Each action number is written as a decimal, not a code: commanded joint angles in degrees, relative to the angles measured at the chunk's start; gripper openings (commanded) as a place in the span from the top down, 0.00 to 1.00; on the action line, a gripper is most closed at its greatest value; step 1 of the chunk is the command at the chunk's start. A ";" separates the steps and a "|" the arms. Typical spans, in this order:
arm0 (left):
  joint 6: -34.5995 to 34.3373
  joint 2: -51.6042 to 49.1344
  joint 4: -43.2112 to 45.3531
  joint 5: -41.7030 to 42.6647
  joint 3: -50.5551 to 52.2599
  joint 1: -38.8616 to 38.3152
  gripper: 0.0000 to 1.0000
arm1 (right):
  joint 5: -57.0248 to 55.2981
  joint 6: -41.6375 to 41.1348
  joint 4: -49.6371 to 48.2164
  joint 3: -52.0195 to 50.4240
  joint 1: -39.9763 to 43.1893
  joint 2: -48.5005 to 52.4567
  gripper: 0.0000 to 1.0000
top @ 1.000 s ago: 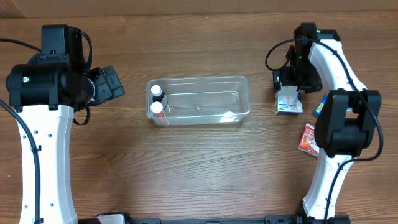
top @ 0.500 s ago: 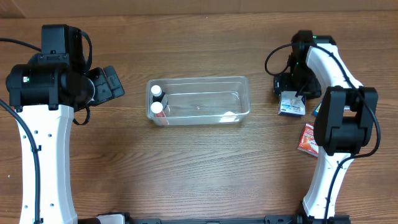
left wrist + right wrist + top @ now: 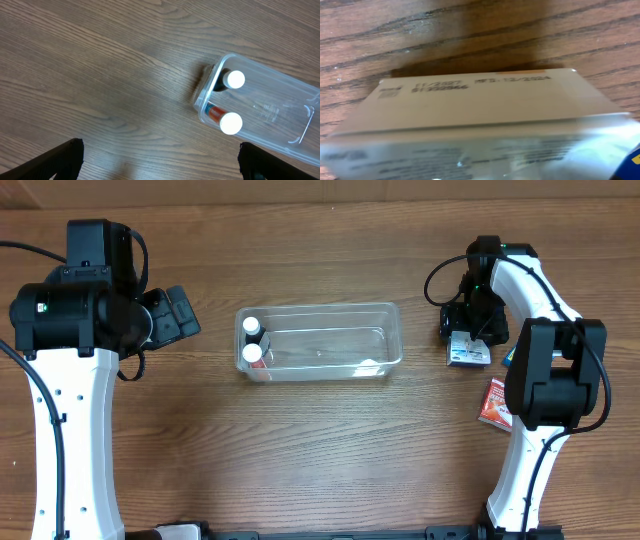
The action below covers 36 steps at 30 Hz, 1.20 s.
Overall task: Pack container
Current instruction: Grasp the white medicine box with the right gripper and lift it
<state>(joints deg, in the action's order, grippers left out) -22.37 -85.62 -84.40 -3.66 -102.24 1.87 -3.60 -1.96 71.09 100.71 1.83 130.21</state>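
Seen from above, a brown wooden table (image 3: 320,470) has a clear, see-through plastic container (image 3: 320,307) lying near its middle, long side running left to right and open side up. Inside it, against the left end wall, stand two small bottles: a white-capped bottle (image 3: 251,326) nearer the far wall, and just beside it a red-labelled bottle (image 3: 254,355), also white-capped, nearer the front wall. The rest of the container's floor looks mostly bare, apart from a small pale spot near its right front corner that cannot be made out. The left arm (image 3: 70,390) is at the left side of the table, with the left gripper (image 3: 161,165) held above bare wood, well apart from the container. In the left wrist view its two dark fingers (image 3: 65,159) sit at opposite lower corners, spread wide with nothing between them. The right arm (image 3: 548,380) reaches to the far right of the table, and the right gripper (image 3: 468,330) is directly over a small white and blue box (image 3: 468,354) that lies on the wood, apart from the container's right end. The right wrist view is filled by a blurred close-up of this box's pale side with printed dates. No fingers show, so whether this gripper is spread or pinching the box cannot be told. A red packet (image 3: 494,402) and a blue item (image 3: 510,358) lie near the right arm, partly hidden by it.
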 commanded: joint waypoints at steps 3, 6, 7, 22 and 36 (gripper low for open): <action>0.52 0.35 0.13 0.13 0.63 0.13 0.00 | -1.20 -1.14 0.61 -0.39 0.11 -0.52 0.18; 0.52 0.35 -0.07 0.13 0.63 0.13 0.00 | -0.55 -1.16 1.57 0.74 0.11 -1.14 0.20; 0.52 0.35 -0.11 0.13 0.63 0.13 0.00 | -0.52 -1.20 1.66 0.94 0.11 -1.62 0.20; 0.55 0.35 -0.24 0.11 0.63 0.13 0.00 | 5.14 -1.77 4.76 1.07 -1.53 -18.51 0.26; 0.55 0.35 -0.24 0.09 0.63 0.13 0.00 | 6.73 -9.99 4.13 0.37 -24.50 -31.67 0.25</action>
<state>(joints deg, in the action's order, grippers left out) -22.35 -85.62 -84.64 -3.66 -102.24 1.87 2.76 -7.73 76.88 100.88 -17.89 98.10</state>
